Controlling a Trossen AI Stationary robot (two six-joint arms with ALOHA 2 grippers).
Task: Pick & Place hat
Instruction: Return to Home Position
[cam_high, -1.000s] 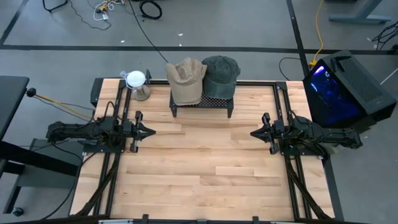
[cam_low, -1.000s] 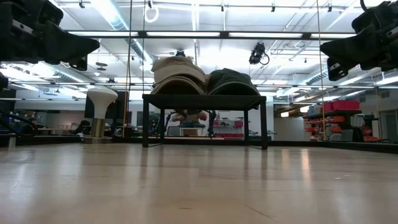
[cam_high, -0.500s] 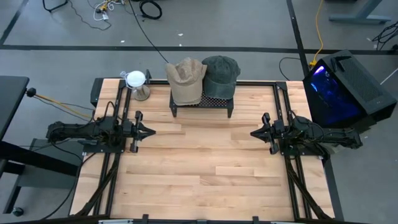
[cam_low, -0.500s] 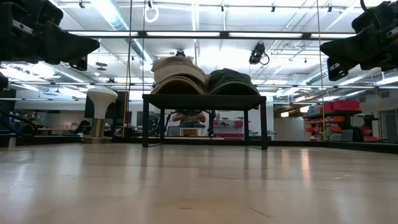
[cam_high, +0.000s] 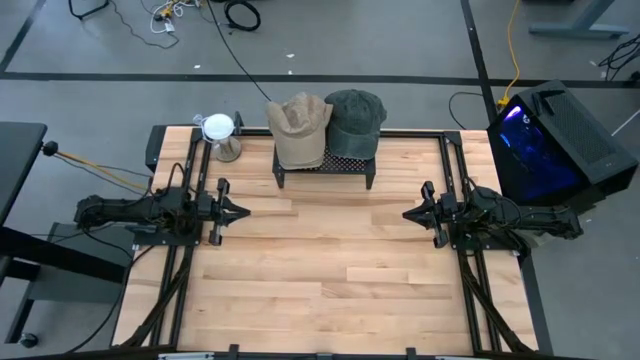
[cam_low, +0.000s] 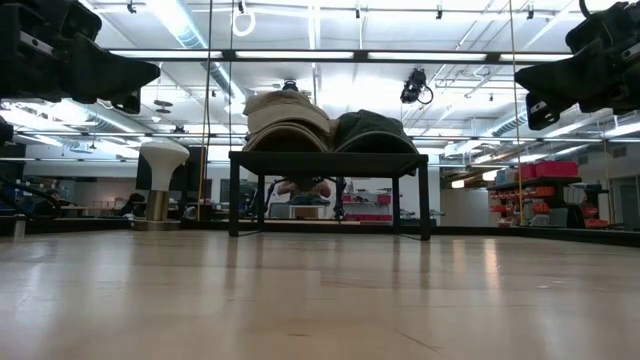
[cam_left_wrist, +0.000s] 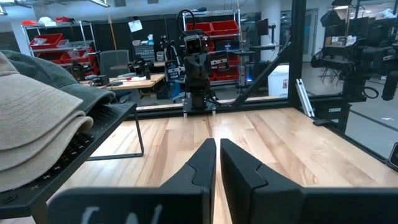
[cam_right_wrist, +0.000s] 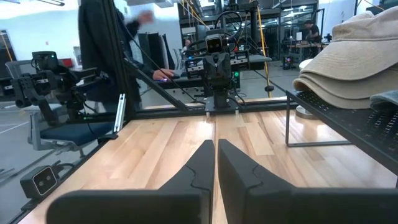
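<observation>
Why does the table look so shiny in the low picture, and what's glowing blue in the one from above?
Low view: the ceiling lights bounce off the wooden table, leaving pale glare streaks. High view: the blue glow is a lit computer case standing beside the table.

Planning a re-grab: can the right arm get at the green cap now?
Probably yes. The green cap sits uncovered on the right half of the shelf, the side nearer the right gripper, with nothing standing between them. The shut gripper would need opening first.
</observation>
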